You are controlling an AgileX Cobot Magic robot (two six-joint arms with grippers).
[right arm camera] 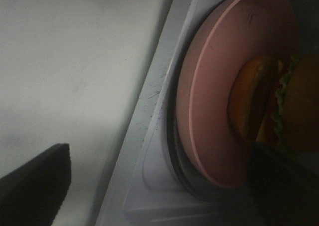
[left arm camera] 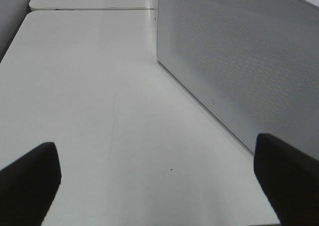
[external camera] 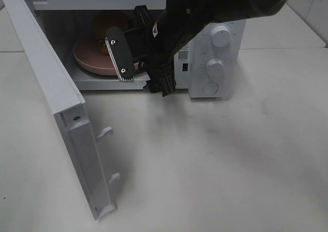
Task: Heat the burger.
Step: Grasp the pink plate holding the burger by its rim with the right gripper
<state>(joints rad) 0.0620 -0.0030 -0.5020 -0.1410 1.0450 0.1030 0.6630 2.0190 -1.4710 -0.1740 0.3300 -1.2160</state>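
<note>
With the burger (right arm camera: 279, 104) seated on the pink plate (external camera: 89, 58) inside the microwave (external camera: 215, 42), and the right gripper (external camera: 133, 58) spread wide and empty at the microwave's mouth, best to draw straight back out of the cavity without brushing plate or bun. Then, likely, swing the open door (external camera: 61, 109), hinged at the microwave's left, fully shut before touching the dials (external camera: 220, 36). Left gripper (left arm camera: 154, 176) also wide and empty, low over the tabletop (left arm camera: 99, 111) beside the microwave's perforated wall, well placed for that push.
</note>
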